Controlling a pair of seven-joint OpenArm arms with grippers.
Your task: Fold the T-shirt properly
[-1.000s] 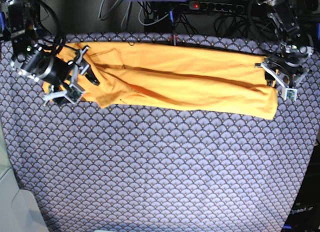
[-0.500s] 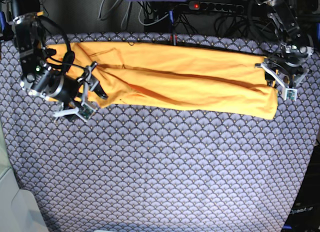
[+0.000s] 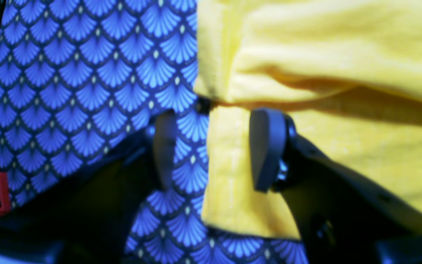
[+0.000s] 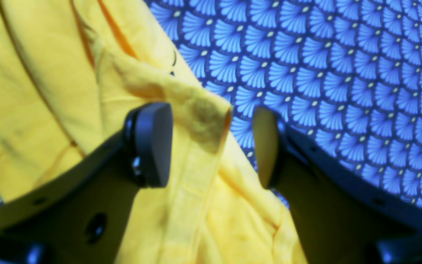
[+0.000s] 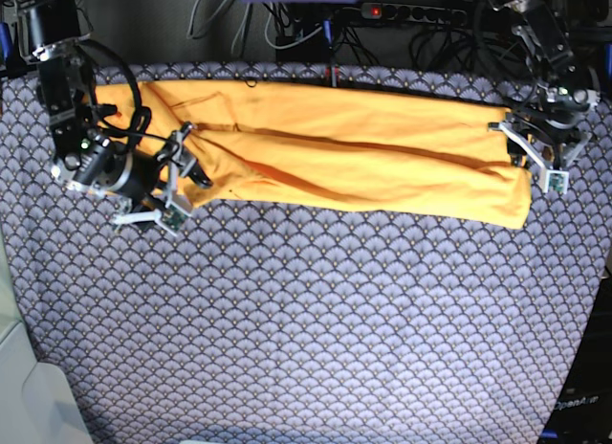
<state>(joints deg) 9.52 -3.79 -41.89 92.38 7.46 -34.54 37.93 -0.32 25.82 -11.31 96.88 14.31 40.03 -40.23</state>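
A blue-grey scallop-patterned cloth (image 5: 316, 310) covers the whole work surface. Behind its far edge, dark cables (image 5: 287, 28) tangle around a black power strip (image 5: 411, 13) with a red lit switch. A pale surface (image 5: 24, 387) shows at the lower left corner

- The T-shirt (image 5: 335, 157) lies on the patterned cloth (image 5: 316, 310), across its far part.
- The right gripper (image 5: 164, 181) straddles one end, the left gripper (image 5: 532, 157) the opposite end.
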